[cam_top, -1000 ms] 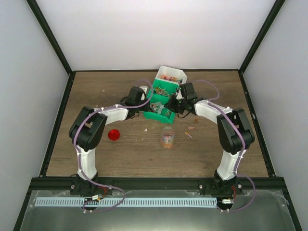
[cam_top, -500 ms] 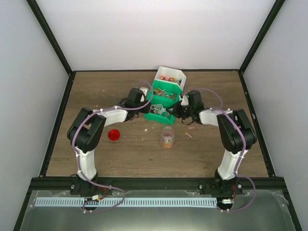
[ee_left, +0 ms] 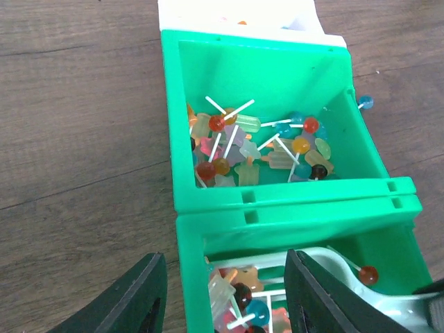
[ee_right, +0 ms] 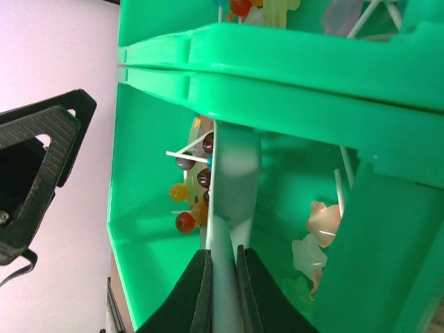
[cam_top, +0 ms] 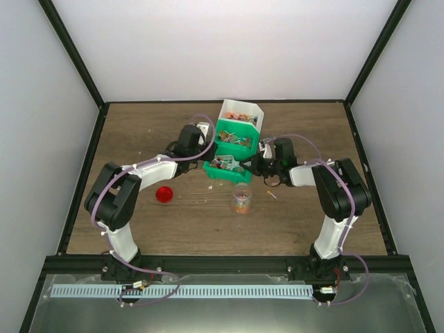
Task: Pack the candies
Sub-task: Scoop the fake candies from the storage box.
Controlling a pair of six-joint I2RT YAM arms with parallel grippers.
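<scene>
Left wrist view: left tool (ee_left: 223, 258) released, fingers spread astride the left wall of the nearest green bin (ee_left: 189, 277), not touching it. Candies (ee_left: 257, 142) heaped in 2 green compartments — tiny sweets, many on sticks, mixed colours. Right tool (ee_right: 223, 253) clenched on the handle of a pale scoop (ee_right: 232, 166), its head inside the nearest compartment among the sweets. Top view: clear jar (cam_top: 241, 198) upright on the desk (cam_top: 139, 132) just in front of the bins, candies inside — red lid (cam_top: 164, 194) apart to its left
</scene>
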